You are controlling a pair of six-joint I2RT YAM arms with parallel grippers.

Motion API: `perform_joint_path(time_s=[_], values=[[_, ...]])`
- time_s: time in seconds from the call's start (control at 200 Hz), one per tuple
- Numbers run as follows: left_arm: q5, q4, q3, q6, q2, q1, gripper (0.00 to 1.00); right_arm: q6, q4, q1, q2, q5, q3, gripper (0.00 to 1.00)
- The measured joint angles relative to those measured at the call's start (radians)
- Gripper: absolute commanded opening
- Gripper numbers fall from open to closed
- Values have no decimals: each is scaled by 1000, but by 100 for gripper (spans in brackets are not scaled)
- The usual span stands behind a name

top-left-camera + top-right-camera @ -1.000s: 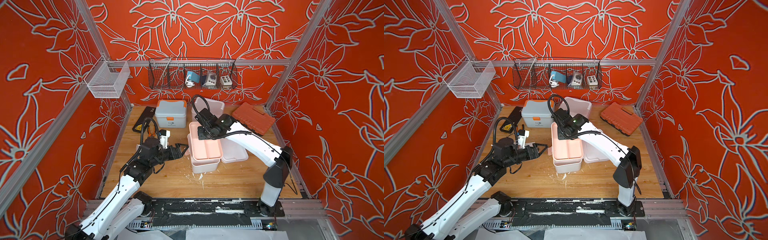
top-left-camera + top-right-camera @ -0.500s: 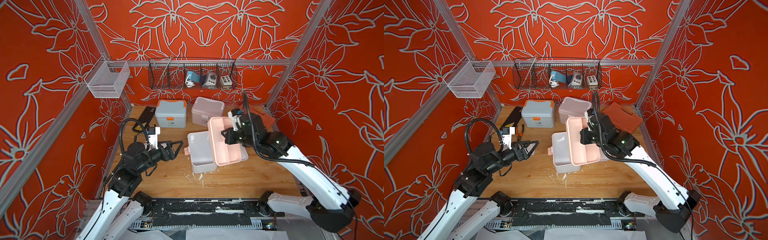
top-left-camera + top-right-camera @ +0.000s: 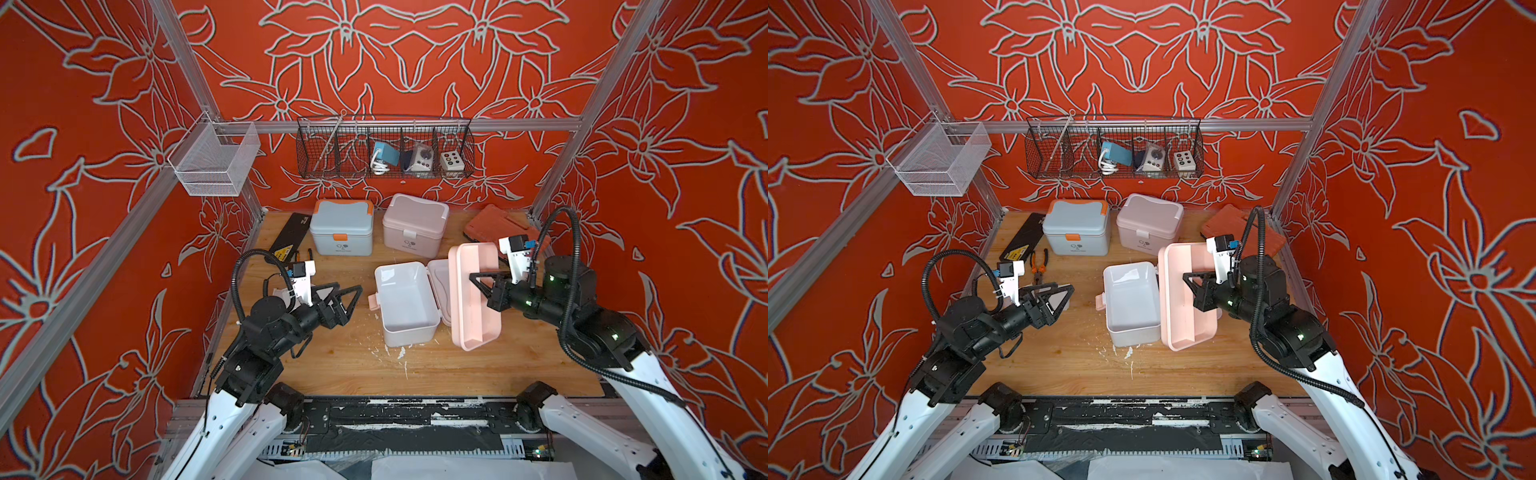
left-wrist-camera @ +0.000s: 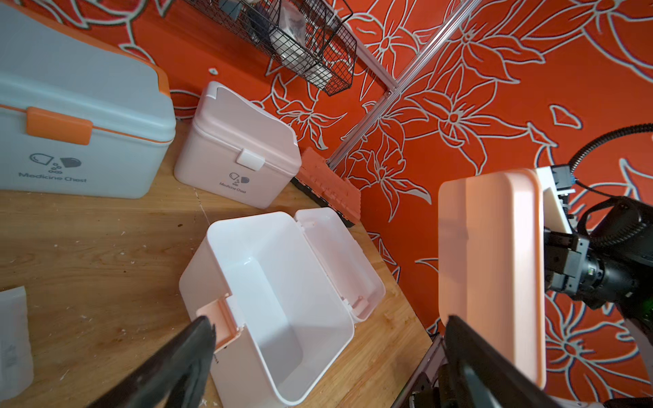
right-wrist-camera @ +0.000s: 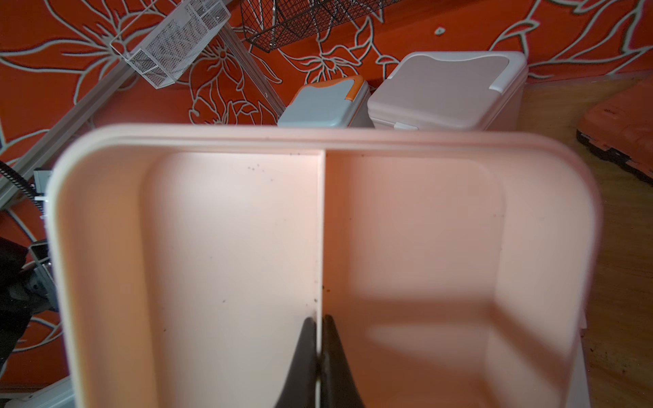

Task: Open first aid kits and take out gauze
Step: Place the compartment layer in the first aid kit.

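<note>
Lifted from the open white first aid kit (image 3: 409, 332), the peach tray (image 3: 478, 332) hangs tilted, its divider pinched by the right hand (image 5: 319, 319); left hand (image 3: 349, 287) gapes open.

I've got a black wire basket (image 3: 324, 156) hanging on the back rail with small gadgets inside, and a white mesh basket (image 3: 212, 168) by the left post. On the wooden table (image 3: 353, 368): a flat black case (image 3: 292, 230) back left, pliers (image 3: 1039, 266) just beside it, and an orange-red tool case (image 3: 490, 226) back right.
</note>
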Motion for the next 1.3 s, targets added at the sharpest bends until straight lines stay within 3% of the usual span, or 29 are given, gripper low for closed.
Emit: perform_joint_path(time_s=[0.891, 1.296], values=[[39, 55, -4, -9, 106, 0, 98, 19, 68, -46, 69, -98, -19, 0], [82, 19, -3, -6, 249, 33, 98, 103, 167, -38, 252, -178, 4, 0]])
